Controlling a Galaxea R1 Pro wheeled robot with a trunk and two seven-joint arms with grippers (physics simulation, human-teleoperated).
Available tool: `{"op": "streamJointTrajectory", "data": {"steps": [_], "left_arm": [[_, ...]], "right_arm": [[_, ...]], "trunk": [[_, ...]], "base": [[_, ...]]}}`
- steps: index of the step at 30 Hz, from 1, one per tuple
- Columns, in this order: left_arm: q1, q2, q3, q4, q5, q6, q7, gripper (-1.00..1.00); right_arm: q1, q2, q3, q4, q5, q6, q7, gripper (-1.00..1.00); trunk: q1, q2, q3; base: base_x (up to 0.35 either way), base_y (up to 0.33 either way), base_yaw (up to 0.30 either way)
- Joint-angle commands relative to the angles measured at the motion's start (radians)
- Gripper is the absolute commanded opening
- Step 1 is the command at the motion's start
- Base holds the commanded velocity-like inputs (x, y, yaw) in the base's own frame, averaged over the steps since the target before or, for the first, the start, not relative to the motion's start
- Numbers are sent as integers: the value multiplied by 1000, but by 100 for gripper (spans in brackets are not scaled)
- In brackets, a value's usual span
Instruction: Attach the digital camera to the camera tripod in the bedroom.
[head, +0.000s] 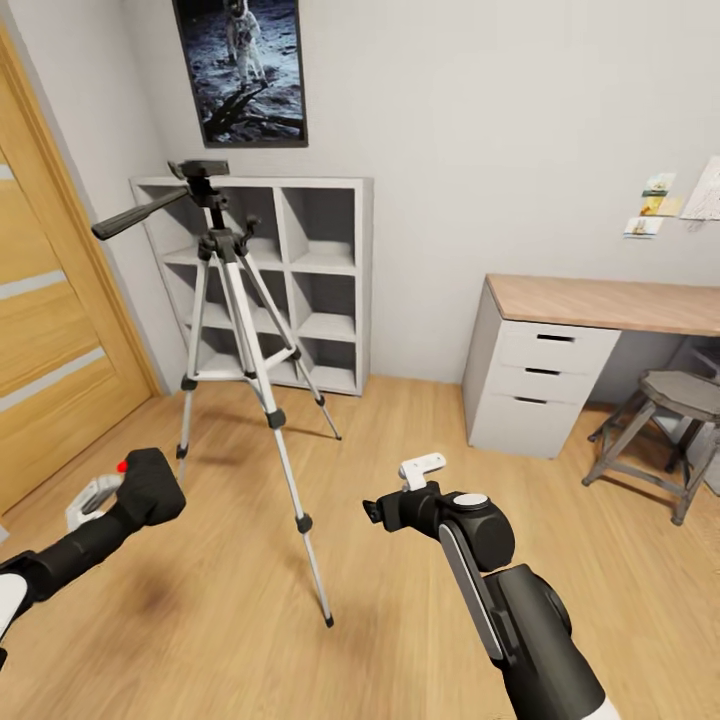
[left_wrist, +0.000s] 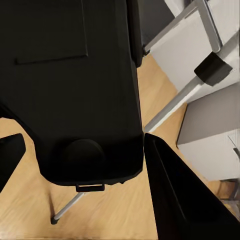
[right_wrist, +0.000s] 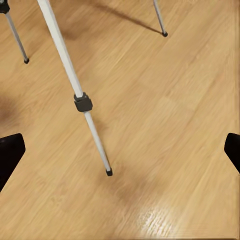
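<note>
Left gripper (head: 128, 487) was closed around the digital camera (head: 148, 487), a small black box with a red button. Up above it and further back stood the camera tripod (head: 240, 330), tall, with shiny grey legs. Right gripper (head: 400, 490) was open and held nothing, near the tripod's front leg.

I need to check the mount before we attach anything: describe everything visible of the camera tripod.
The camera tripod stands upright on the wood floor, in front of the white cube shelf near the door. Three silver-grey, metal-looking legs are spread wide, with black joints, black feet and thin braces to the centre column. Its black head is bare on top; a long black pan handle juts toward the door. Only the floor touches it; neither hand does.
</note>
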Motion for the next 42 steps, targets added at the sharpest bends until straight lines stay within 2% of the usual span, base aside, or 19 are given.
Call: {"op": "streamJointTrajectory", "data": {"steps": [1, 7, 10, 14, 15, 18, 19, 22, 29, 42], "left_arm": [[-9, 0, 9, -5, 7, 29, 14, -100], [-34, -2, 31, -5, 3, 100, 46, -100], [-37, -6, 32, 7, 0, 107, 52, -100], [-40, -35, 32, 54, -11, 96, 57, -100], [-40, -35, 32, 54, -11, 96, 57, -100], [-41, -55, 33, 91, -46, 75, 58, -100], [-42, -63, 34, 108, -72, 65, 58, -100], [-42, -71, 35, 122, -95, 58, 56, -100], [-41, -77, 39, 134, -116, 51, 54, -100], [-36, -78, 46, 139, -121, 48, 58, -100]], "right_arm": [[-1, 0, -1, -1, 1, 4, 3, 100], [-1, -1, -2, -1, 1, 4, 3, 100], [-1, -1, -2, -1, 1, 4, 3, 100], [-1, -1, -2, -1, 1, 4, 3, 100], [-1, -1, -2, -1, 1, 4, 3, 100], [-1, -1, -3, -1, 1, 4, 3, 100], [-1, -2, -4, -1, 1, 4, 3, 100], [-1, -3, -3, -1, 1, 4, 3, 100], [-1, -2, -2, -1, 1, 4, 3, 100], [0, -2, 0, -1, 1, 4, 3, 100]], "trunk": [[-4, 7, 2], [-27, 49, 17], [-39, 70, 24], [-54, 98, 34], [-58, 105, 36], [-69, 126, 44], [-73, 133, 47], [-85, 154, 55], [-111, 203, 77], [-161, 294, 117]], "base": [[0, 0, -165], [0, 0, -178], [0, 0, -201], [0, 0, -229], [0, 0, -238], [0, 0, -236], [0, 0, -155], [0, 0, -101], [0, 0, -36], [0, 0, -5]]}}
